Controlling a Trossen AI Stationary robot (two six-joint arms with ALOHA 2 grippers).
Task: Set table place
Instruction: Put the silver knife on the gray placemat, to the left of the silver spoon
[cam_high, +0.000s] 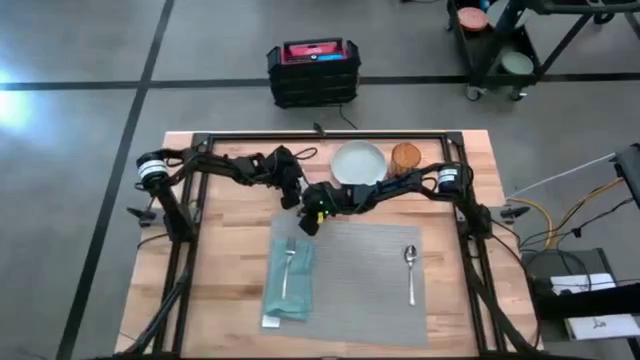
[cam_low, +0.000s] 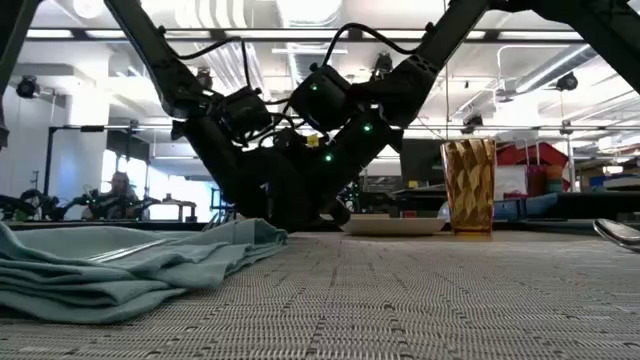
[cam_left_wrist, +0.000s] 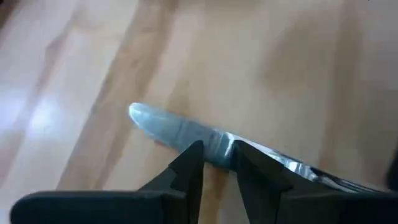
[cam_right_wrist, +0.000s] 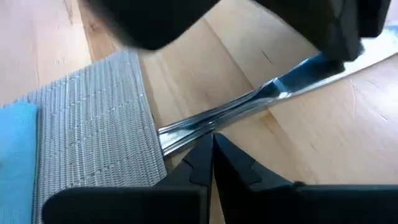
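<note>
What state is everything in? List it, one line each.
knife: beside placemat, lying on table
left end effector: partly open, over knife
right end effector: shut, at knife handle
napkin: rumpled, on placemat
fork: lying on napkin
spoon: lying on placemat
plate: empty, off placemat
glass: upright, off placemat

Evenly bright overhead lighting throughout, with a pale glare patch on the grey floor (cam_high: 20, 100) at the left edge of the high view. Long ceiling lights (cam_low: 300, 12) blown out to white in the low view, arms beneath reduced to dark silhouettes against them. Soft focus on the nearest weave of the placemat (cam_low: 400, 320) and the napkin (cam_low: 120, 265). Strong blur across the left wrist view, with a washed-out sheen on the table (cam_left_wrist: 43, 118) and a dull highlight along the knife (cam_left_wrist: 168, 127). Sharper in the right wrist view; bright streaks on the knife handle, blurred dark mass at the upper edge.
</note>
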